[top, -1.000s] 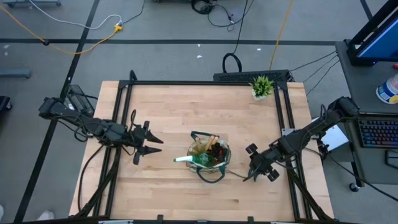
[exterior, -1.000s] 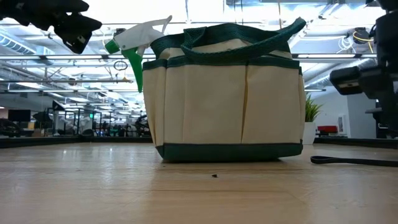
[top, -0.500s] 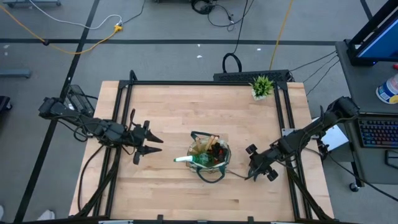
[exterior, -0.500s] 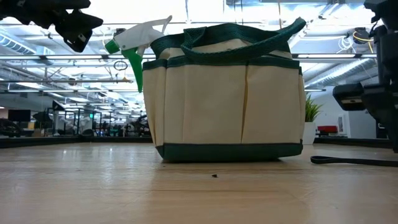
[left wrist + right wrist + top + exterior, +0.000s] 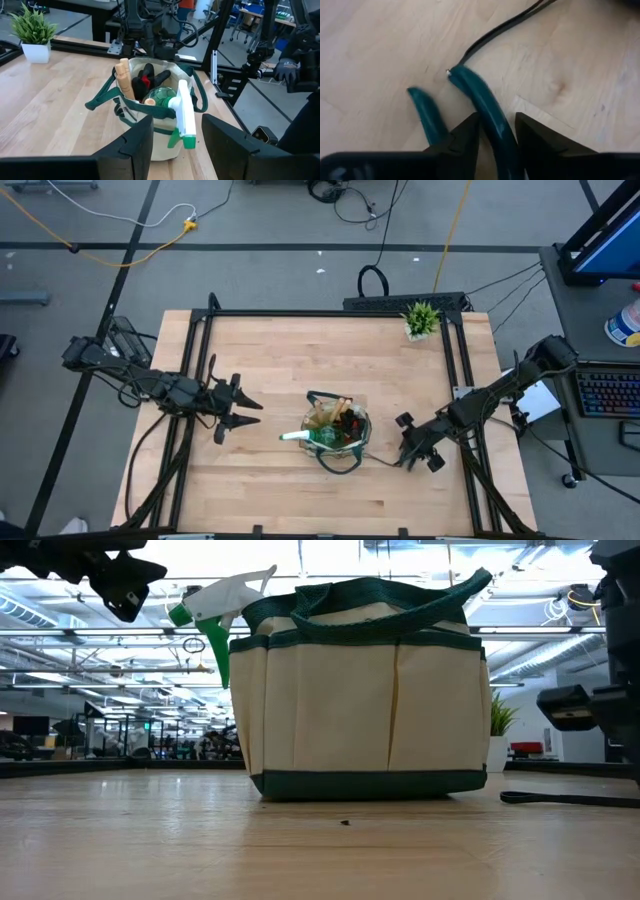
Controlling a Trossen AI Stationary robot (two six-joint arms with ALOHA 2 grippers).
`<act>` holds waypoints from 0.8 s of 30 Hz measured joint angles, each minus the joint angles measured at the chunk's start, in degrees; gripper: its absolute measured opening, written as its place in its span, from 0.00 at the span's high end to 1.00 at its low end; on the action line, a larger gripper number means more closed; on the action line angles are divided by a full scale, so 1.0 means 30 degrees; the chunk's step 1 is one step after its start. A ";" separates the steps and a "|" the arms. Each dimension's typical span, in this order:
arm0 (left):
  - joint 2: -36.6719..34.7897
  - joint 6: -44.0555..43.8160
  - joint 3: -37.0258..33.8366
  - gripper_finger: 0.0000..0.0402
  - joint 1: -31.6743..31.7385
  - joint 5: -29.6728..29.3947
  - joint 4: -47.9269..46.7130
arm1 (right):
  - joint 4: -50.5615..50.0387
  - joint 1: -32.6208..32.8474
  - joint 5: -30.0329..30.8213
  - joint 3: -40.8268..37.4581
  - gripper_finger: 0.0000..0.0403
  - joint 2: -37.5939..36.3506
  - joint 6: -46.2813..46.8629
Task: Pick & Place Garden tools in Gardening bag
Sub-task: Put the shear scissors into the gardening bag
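The beige gardening bag with green trim stands upright mid-table. It holds the green spray bottle, wooden tool handles and a red-and-black item. The teal-handled pruning shears lie flat on the table to the right of the bag. My right gripper is low over them, open, with one teal handle between its fingers. My left gripper hovers open and empty to the left of the bag. My right gripper comes from above with its fingers on either side of one teal handle, lying along it. The shears lie flat on the table. I cannot tell whether the fingers touch the handle.
A small potted plant stands at the far right corner of the table. A black cable runs across the wood just beyond the shears. Bare wood lies in front of the bag and at the far left.
My right gripper has gone down toward the shears on the table. The shears and the bag have stayed where they were.
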 joint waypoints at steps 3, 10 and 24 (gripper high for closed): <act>0.0000 0.0014 0.0000 0.56 0.0000 -0.0001 0.0099 | 0.0129 0.0000 0.0002 -0.0002 0.78 0.0000 0.0681; 0.0000 0.0022 0.0000 0.56 0.0000 -0.0001 0.0121 | 0.0897 -0.0015 0.0067 -0.0002 0.89 0.0000 0.2503; 0.0015 0.0007 0.0000 0.56 0.0000 -0.0001 0.0204 | 0.0832 -0.0015 0.0023 0.0021 0.89 0.0000 0.3927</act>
